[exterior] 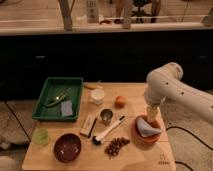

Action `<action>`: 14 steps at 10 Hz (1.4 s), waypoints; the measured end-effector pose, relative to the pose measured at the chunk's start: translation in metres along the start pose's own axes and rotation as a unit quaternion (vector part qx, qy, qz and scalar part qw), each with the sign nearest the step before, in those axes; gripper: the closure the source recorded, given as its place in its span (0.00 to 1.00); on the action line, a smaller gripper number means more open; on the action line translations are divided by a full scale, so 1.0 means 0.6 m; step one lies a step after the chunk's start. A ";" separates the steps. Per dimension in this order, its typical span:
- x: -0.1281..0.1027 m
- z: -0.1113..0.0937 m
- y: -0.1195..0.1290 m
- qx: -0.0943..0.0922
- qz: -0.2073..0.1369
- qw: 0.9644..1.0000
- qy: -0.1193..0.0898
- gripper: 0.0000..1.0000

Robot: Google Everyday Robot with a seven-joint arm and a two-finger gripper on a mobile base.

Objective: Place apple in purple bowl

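Note:
The apple (120, 101) is a small orange-red fruit lying on the wooden table (135, 160), right of a white cup. The purple bowl (67, 147) sits empty near the table's front left. My white arm reaches in from the right, and its gripper (150, 116) hangs well above the orange bowl, to the right of the apple and apart from it. Nothing shows in the gripper.
An orange bowl (145, 131) with grey cloth stands at the right. A metal cup (106, 116), white cup (97, 96), brush (107, 131), grapes (116, 146), green tray (59, 97) and green cup (41, 136) are on the table. A dark counter stands behind.

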 end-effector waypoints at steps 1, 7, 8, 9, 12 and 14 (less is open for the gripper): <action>-0.019 0.011 -0.008 -0.001 -0.004 1.000 -0.003 0.20; -0.066 0.049 -0.036 -0.006 -0.028 0.999 -0.018 0.20; -0.072 0.053 -0.040 -0.005 -0.031 0.999 -0.018 0.20; -0.077 0.055 -0.043 -0.006 -0.033 0.999 -0.020 0.20; -0.081 0.076 -0.054 -0.010 -0.047 0.998 -0.026 0.20; -0.093 0.082 -0.063 -0.011 -0.058 0.998 -0.030 0.20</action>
